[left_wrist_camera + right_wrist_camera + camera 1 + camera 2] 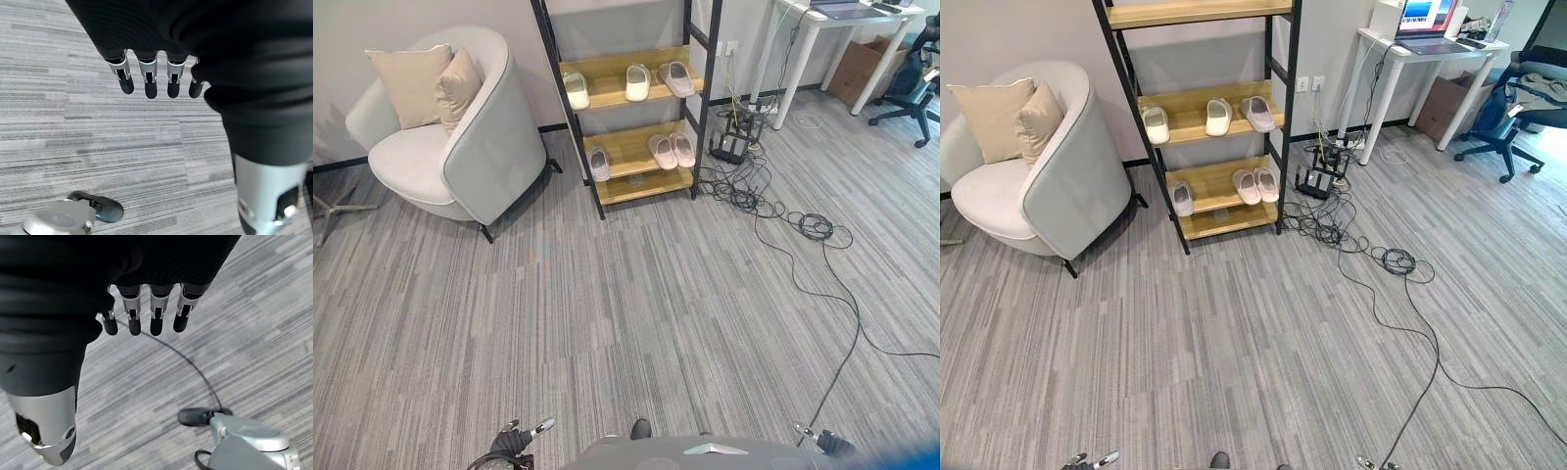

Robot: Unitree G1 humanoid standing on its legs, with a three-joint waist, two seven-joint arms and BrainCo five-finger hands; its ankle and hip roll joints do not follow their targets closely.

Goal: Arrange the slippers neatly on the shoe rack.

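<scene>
Both hands hang low at the near edge of the scene, holding nothing: the left hand (151, 73) shows its fingers (150, 83) hanging straight and relaxed over the grey striped carpet (607, 313), and the right hand (146, 308) likewise has its fingers (134, 320) loosely extended, with a black cable on the carpet under them. Across the room, against the wall, stands the shoe rack (631, 147), a black frame with wooden shelves. On the upper of the two shelves with slippers sit three: a white slipper (577, 90) at the left, a second white slipper (638, 82) in the middle and a grey slipper (676, 77) at the right, which lies angled rather than square to the shelf. On the lower shelf a single grey slipper (598, 163) lies at the left, apart from a pink pair (672, 150) set side by side at the right. To the left of the rack is a pale armchair (460, 137) with two beige cushions (426, 83). To the right of the rack a tangle of black cables (754, 196) spreads over the carpet, beside a white desk (803, 49) and a blue office chair (915, 78).
</scene>
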